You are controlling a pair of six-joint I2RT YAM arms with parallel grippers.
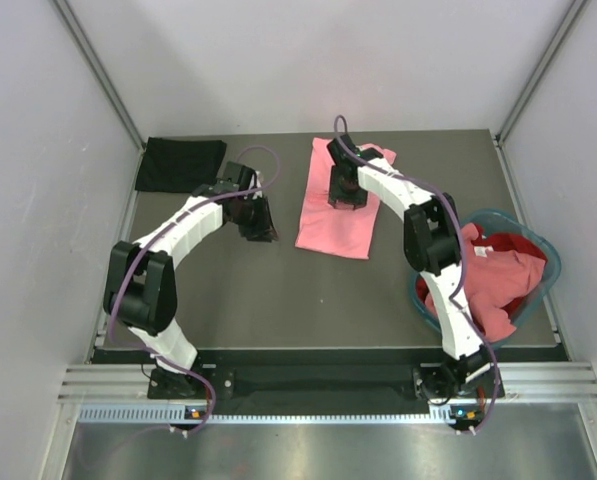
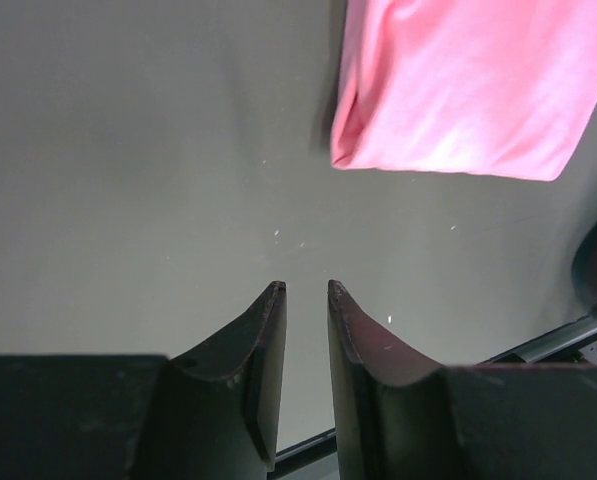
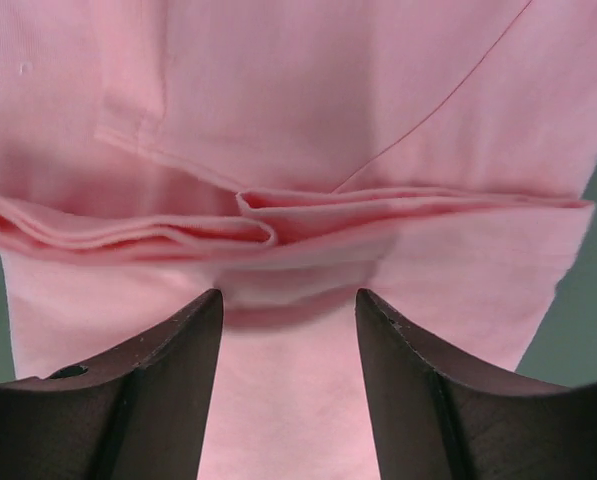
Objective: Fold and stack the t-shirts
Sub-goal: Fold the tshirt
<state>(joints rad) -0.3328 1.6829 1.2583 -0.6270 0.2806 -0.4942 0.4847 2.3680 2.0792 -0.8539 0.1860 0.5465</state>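
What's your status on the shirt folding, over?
Left hand narrowly open, empty, above the table. Right hand open over the partly folded pink t-shirt. Nothing in the way.

On the table [image 1: 278,300], a folded tee [image 1: 181,164] lies in the back left corner and a longer tee [image 1: 336,222] at the back middle, well apart. The basket [image 1: 498,213] sits at the right edge, with tees [image 1: 498,282] heaped in it.

We see dark grey table [image 1: 278,300], white walls [image 1: 278,60] on three sides, aluminium rail [image 1: 328,380] along near edge, even light.
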